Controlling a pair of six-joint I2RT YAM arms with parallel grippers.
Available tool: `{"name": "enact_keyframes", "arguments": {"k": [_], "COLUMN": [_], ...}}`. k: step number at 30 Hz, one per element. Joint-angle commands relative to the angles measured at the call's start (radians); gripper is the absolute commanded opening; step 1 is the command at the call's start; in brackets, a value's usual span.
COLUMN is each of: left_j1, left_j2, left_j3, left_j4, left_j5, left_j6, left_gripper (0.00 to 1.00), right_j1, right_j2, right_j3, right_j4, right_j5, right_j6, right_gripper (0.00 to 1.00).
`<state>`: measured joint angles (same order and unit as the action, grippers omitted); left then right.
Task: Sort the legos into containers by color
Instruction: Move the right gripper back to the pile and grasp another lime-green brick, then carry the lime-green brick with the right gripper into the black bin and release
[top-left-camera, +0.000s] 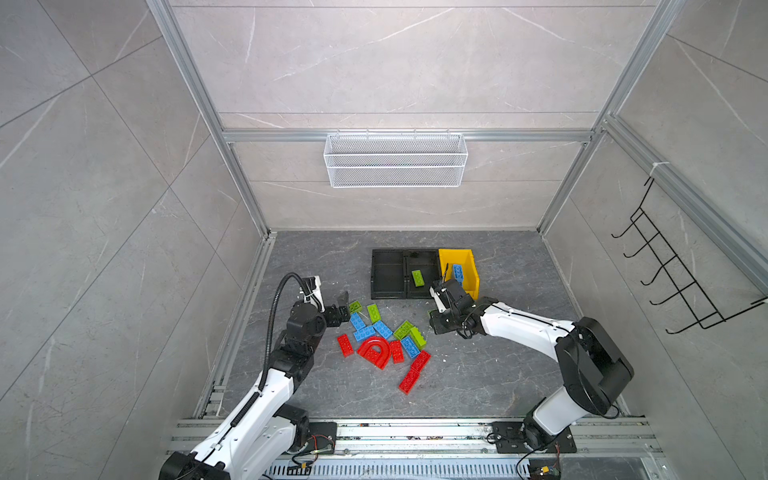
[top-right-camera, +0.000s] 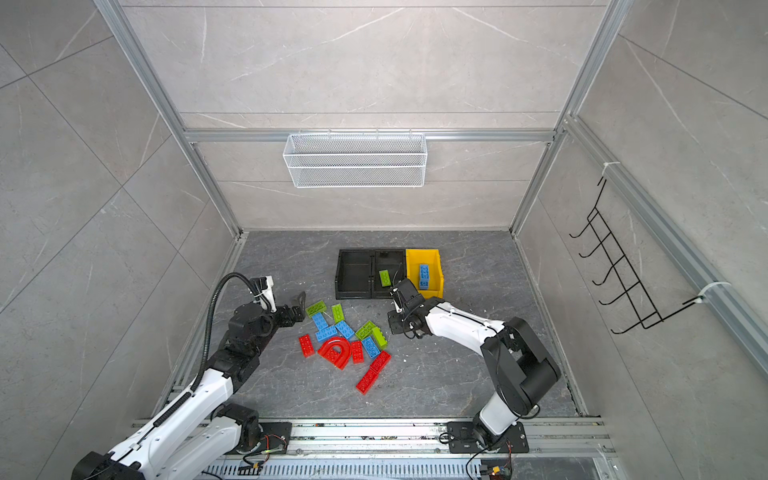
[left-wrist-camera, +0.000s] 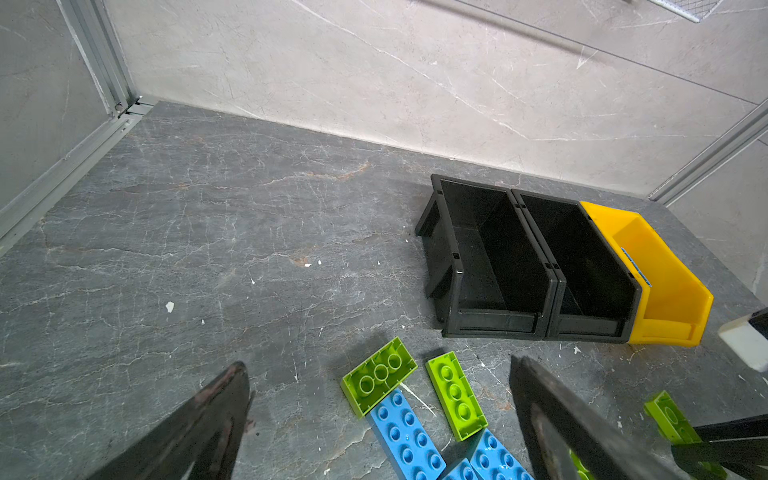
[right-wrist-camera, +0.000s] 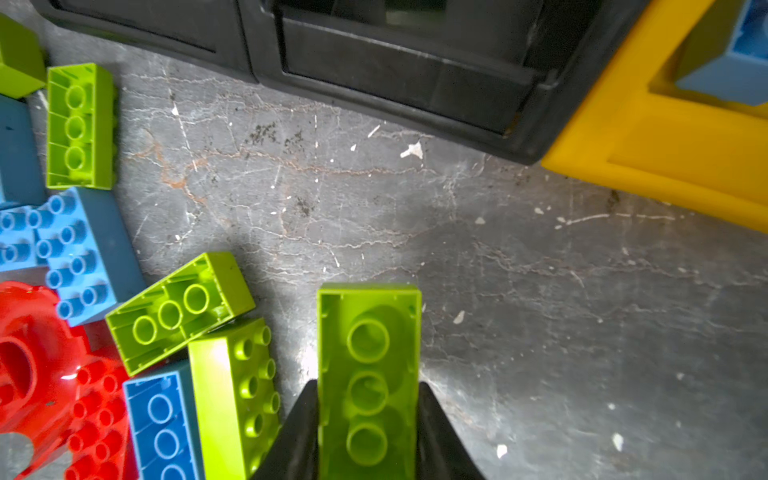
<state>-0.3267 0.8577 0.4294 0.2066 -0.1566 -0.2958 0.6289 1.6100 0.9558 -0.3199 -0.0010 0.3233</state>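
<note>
Legos (top-left-camera: 382, 340) are lying heaped up front, left gripper (left-wrist-camera: 380, 368) hanging beside them, jaws wide apart, empty. Right gripper (right-wrist-camera: 368, 395) is squeezing a lime brick (right-wrist-camera: 368, 345) just short of the containers (top-left-camera: 387, 270). Beyond, a green brick (top-left-camera: 418, 277) is sitting in the middle black bin (top-left-camera: 422, 261), a blue brick (top-left-camera: 458, 272) in the yellow bin (top-left-camera: 471, 266).

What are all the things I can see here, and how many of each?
red bricks: four, red, loose on the table
red arch: one, red, among them
blue bricks: four loose, blue; a fifth in the yellow bin
green bricks: four loose, lime; one in the middle black bin; one held
black bins: two, black, joined beside the yellow one
wire basket: one, white, back wall
hook rack: one, black, right wall
left gripper: open, beside the pile
right gripper: shut on a green brick
</note>
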Motion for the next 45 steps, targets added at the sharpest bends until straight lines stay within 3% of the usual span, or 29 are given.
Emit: {"name": "enact_keyframes", "arguments": {"k": [1, 4, 6, 24, 35, 39, 45], "left_j1": [0.002, 0.002, 0.002, 0.002, 0.002, 0.003, 0.003], "left_j2": [-0.013, -0.013, -0.013, -0.015, -0.023, -0.032, -0.046], "left_j3": [-0.003, -0.003, -0.004, 0.001, 0.000, -0.001, -0.004], "left_j4": [0.028, 0.030, 0.037, 0.029, 0.027, 0.022, 0.020], "left_j5": [-0.013, -0.006, 0.004, 0.021, 0.013, 0.020, 0.010], "left_j6": [-0.004, -0.014, -0.016, -0.022, -0.026, -0.025, -0.022], "left_gripper": [1.00, 1.00, 1.00, 1.00, 1.00, 1.00, 1.00], "right_j1": [-0.030, -0.098, -0.122, -0.153, -0.155, -0.155, -0.151], "right_j2": [-0.043, -0.018, 0.012, 0.335, 0.385, 0.378, 0.273], "right_j3": [-0.004, 0.030, 0.072, 0.539, 0.600, 0.618, 0.577], "right_j4": [0.079, 0.140, 0.145, -0.025, -0.071, -0.099, -0.116], "right_j5": [-0.079, -0.184, -0.189, 0.013, 0.060, 0.062, 0.030], "right_j6": [0.025, 0.040, 0.044, -0.039, -0.056, -0.058, -0.073], "right_gripper": [0.32, 0.29, 0.27, 0.31, 0.38, 0.55, 0.57]}}
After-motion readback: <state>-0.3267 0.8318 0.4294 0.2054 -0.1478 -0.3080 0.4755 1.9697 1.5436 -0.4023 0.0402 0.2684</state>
